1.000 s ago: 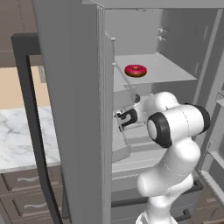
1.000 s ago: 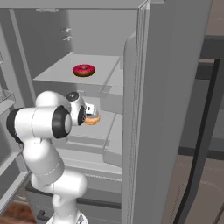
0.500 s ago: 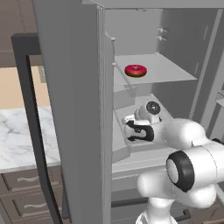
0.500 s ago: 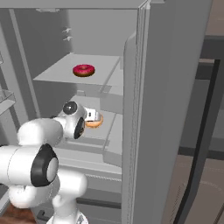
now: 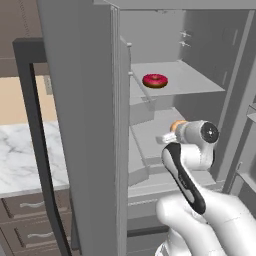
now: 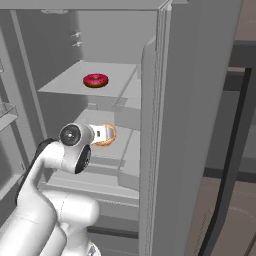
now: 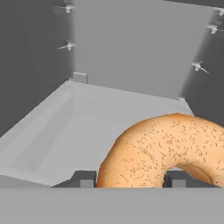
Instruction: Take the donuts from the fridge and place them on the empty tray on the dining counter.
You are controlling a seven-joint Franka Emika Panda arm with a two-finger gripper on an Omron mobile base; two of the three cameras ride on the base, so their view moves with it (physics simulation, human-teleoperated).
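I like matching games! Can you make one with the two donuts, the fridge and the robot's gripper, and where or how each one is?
Things:
1. pink donut
2. orange donut
3. fridge
4. gripper

Places or states:
A. door standing open
B. closed on a donut's ring
C. alone on the upper shelf
D. lifted off the lower shelf, between two dark fingertips

Right pairs: 1-C, 2-D, 3-A, 4-B
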